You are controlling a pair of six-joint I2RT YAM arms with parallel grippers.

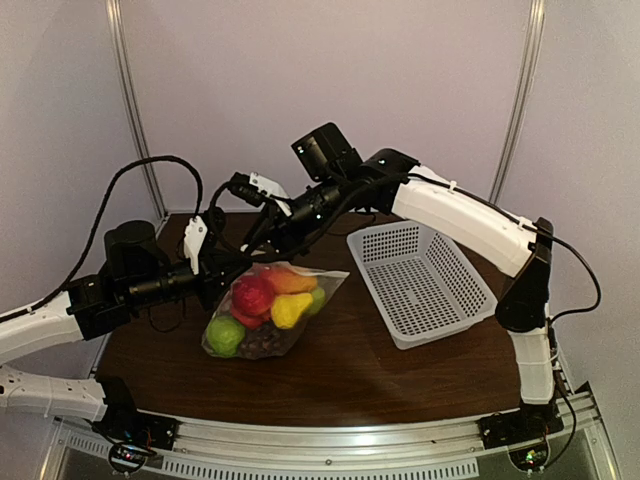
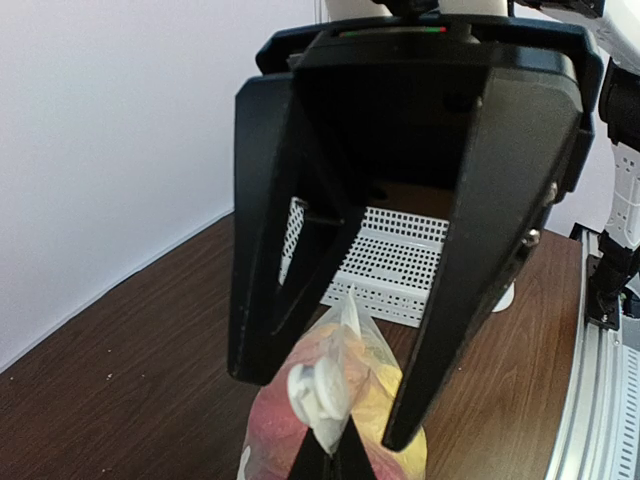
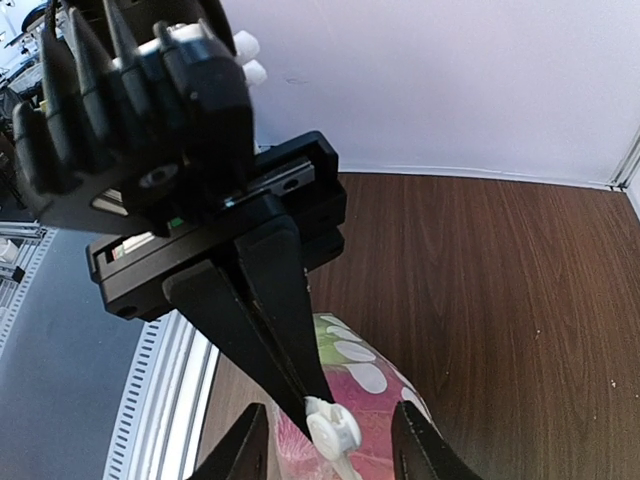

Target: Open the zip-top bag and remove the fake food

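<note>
In the left wrist view the zip-top bag (image 2: pixel 365 385) is cut off by the bottom edge, where only the tips of the left fingers (image 2: pixel 310 468) are seen. The basket (image 2: pixel 385 265) is largely hidden behind the right fingers (image 2: pixel 480 250). In the top view the bag's mouth is covered by both sets of fingers, and the darkest fake food (image 1: pixel 262 343) is indistinct.

One zip-top bag (image 1: pixel 275 312), one white basket (image 1: pixel 421 287), one table (image 1: pixel 400 372), two robot arms (image 1: pixel 60 315) (image 1: pixel 460 215)
</note>
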